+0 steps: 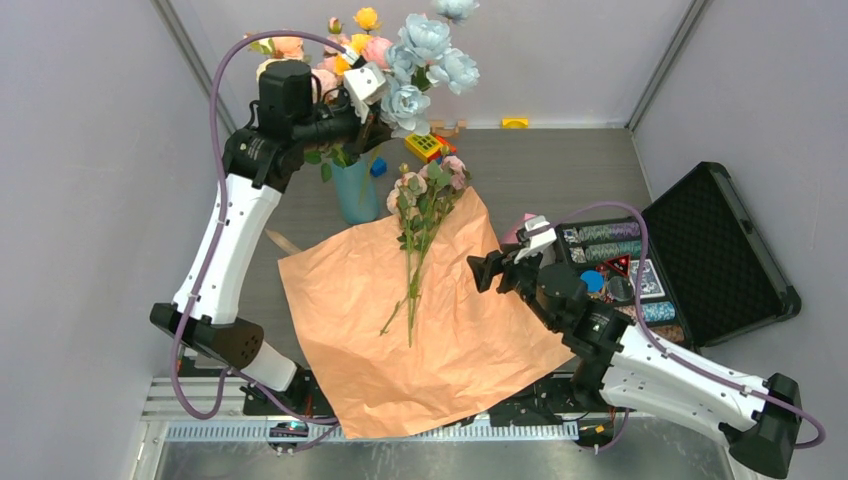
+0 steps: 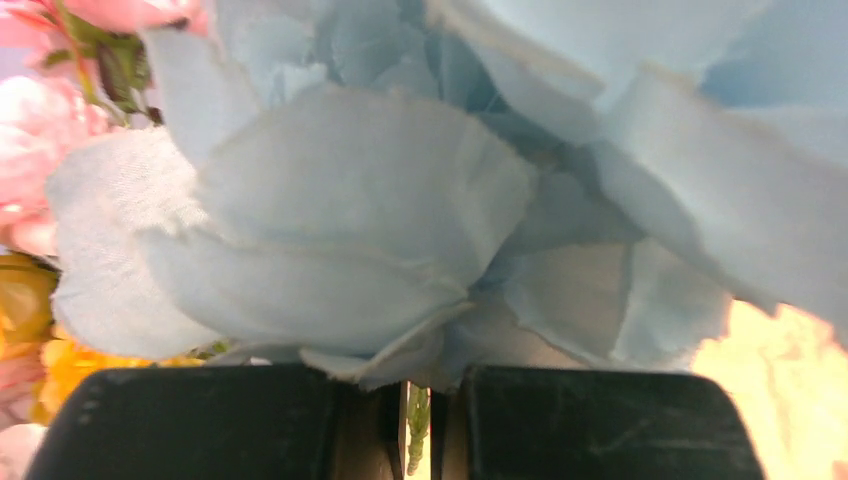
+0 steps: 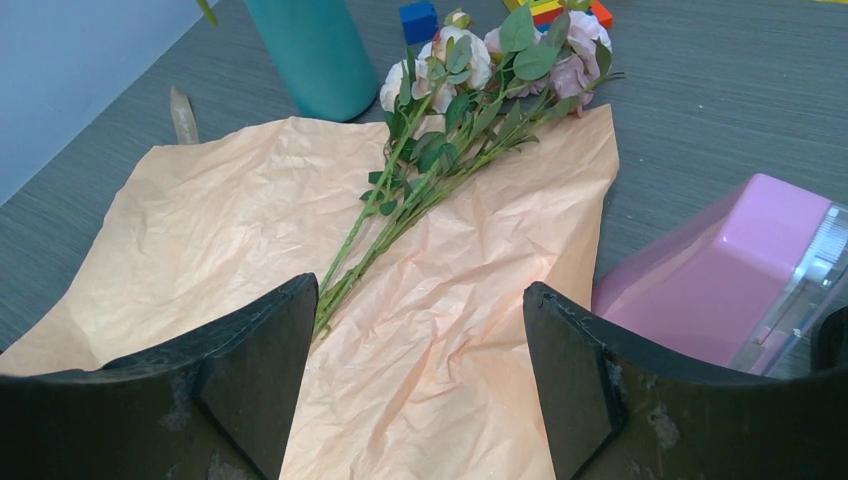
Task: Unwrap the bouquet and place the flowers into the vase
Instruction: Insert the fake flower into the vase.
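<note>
On the grey bench (image 1: 570, 170), our spread right fingers (image 3: 250, 400) face the stems (image 3: 400, 200), lying lengthwise toward the vase (image 3: 310, 50), while left fingers (image 2: 200, 420) pinch a blue bloom (image 2: 330, 230) by its stem.

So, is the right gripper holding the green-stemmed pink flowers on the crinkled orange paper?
No, the right gripper stands open and empty, the flowers lying loose on the paper.
</note>
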Motion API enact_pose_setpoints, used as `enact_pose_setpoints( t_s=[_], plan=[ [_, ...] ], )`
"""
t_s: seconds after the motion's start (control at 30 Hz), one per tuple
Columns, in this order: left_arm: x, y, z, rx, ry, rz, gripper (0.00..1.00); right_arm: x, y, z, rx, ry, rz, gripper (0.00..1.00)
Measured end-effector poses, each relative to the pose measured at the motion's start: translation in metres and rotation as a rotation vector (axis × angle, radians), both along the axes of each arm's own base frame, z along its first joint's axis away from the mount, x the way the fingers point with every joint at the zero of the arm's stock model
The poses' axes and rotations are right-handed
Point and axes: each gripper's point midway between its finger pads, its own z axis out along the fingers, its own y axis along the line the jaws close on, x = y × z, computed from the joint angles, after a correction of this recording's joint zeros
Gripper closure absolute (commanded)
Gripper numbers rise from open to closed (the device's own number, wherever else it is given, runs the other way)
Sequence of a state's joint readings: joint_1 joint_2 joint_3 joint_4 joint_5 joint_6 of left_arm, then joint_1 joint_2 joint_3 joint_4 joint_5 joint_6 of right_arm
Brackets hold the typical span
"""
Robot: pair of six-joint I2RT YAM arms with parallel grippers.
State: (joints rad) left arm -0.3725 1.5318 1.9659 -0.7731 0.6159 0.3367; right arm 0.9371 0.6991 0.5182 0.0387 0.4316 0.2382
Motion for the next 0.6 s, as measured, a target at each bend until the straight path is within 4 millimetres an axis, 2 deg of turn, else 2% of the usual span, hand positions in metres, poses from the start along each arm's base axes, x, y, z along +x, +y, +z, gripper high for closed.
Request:
enact_pose_setpoints(
  t_s=[0.27,0.6],
  plan=[
    [0.019,0.012,0.016,0.047,-0.14,0.051,1.0,0.005,0.006,-0.006,0.007,0.02,-0.001,0.2],
    [0.04,0.022,0.036,0.006,-0.226,0.09,1.0,0.008,0.008,-0.01,0.009,0.033,-0.007,0.2]
  ],
)
